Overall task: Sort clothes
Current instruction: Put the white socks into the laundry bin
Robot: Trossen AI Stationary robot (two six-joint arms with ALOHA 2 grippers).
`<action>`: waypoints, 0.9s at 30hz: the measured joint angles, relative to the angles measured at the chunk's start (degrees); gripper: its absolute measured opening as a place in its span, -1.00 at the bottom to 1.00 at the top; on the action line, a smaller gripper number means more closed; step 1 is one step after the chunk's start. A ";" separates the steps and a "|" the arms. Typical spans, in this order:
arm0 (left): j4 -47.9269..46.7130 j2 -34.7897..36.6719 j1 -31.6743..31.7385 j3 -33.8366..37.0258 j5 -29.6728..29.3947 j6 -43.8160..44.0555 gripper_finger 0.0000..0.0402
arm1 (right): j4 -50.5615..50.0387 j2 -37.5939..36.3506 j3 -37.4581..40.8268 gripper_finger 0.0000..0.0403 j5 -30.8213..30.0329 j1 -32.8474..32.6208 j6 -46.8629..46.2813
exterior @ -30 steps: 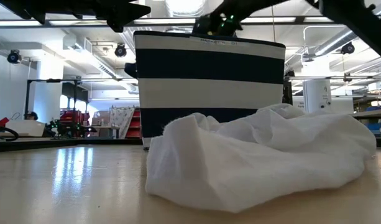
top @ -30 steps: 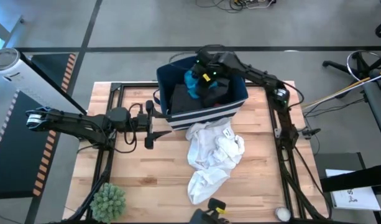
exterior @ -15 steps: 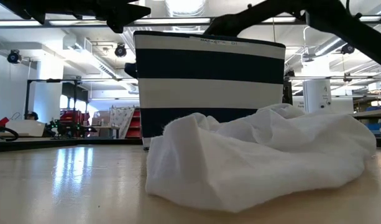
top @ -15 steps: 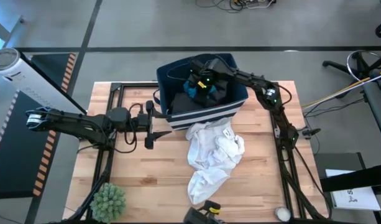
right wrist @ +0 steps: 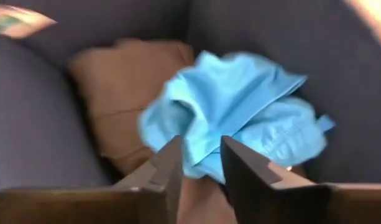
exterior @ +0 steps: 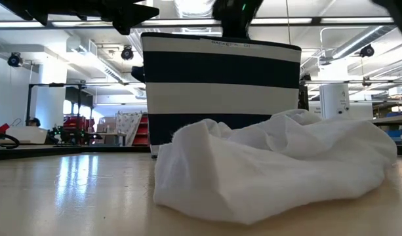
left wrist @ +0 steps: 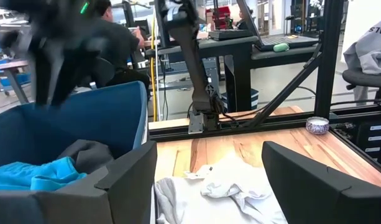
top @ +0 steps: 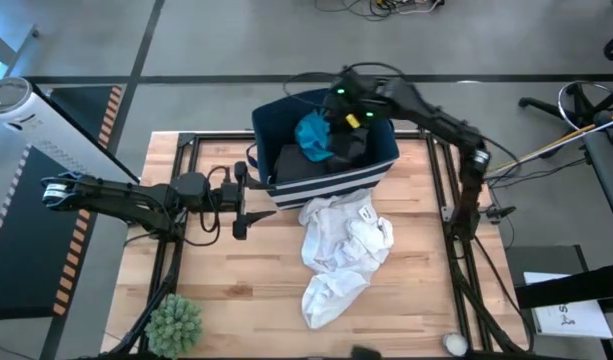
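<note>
Right gripper [top: 338, 100] hangs over the far side of the bin [top: 378, 165], its fingers [right wrist: 168, 165] a narrow gap apart and holding nothing. Just below and near of it, inside the bin, lies the teal garment [top: 313, 134], crumpled on top of a dark grey garment [top: 288, 160] that fills the bin's left half; in the right wrist view the teal cloth [right wrist: 234, 115] sits straight ahead of the fingertips, apart from them, with a brownish-looking cloth [right wrist: 112, 81] beside it.

Left gripper [top: 241, 195] waits on the left of the counter [top: 236, 280], just beside the bin's left wall, its fingers wide apart and empty.

On the counter, touching the bin's near wall, the white garment [top: 344, 250] lies in a loose heap that trails toward the near edge. In the low view it [exterior: 273, 164] covers the foot of the striped bin [exterior: 220, 85].

A small green plant [top: 174, 322] stands at the near left corner of the counter, well apart from the clothes. The bin's left wall stands between the left gripper and the garments inside.
</note>
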State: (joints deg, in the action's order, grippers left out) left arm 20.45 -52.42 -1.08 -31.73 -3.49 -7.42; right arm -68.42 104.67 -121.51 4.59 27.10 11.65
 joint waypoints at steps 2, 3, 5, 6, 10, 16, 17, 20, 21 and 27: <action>-0.01 0.00 -0.02 0.00 0.01 0.00 0.39 | -2.13 -3.34 -0.04 -0.33 0.32 -1.68 0.70; 0.02 0.00 -0.01 0.00 0.00 0.00 0.39 | -3.60 -4.87 0.02 -0.28 0.41 -2.66 1.08; 0.02 0.00 0.00 0.00 0.00 0.00 0.38 | -5.89 -7.56 0.58 -0.21 0.47 -4.99 0.77; 0.02 0.00 -0.02 0.00 0.00 0.00 0.37 | -6.81 -8.85 1.13 -0.18 0.51 -6.16 0.01; 0.06 0.00 -0.01 0.00 0.00 0.00 0.38 | -8.02 -13.98 6.31 -0.13 0.46 -11.47 -3.12; -0.02 0.00 0.00 0.00 0.00 0.48 0.41 | -4.30 -22.57 23.33 -0.12 0.38 -20.20 -10.27; -0.07 0.00 0.00 0.00 0.00 0.47 0.41 | -2.54 -24.17 27.11 -0.12 0.37 -21.87 -11.91; -0.09 0.00 -0.01 -0.01 0.00 0.46 0.40 | 4.65 -29.42 38.62 -0.10 0.34 -26.65 -17.41; -0.09 0.00 0.00 0.00 0.00 0.46 0.39 | 7.24 -31.12 42.26 -0.09 0.22 -28.21 -19.38; -0.11 0.00 0.00 0.00 0.00 0.46 0.35 | 24.41 -37.07 61.64 -0.01 -8.36 -35.08 -28.78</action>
State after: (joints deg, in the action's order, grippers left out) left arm 20.34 -52.42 -1.08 -31.73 -3.49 -6.96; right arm -44.01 67.60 -59.87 -3.77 -7.98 -17.12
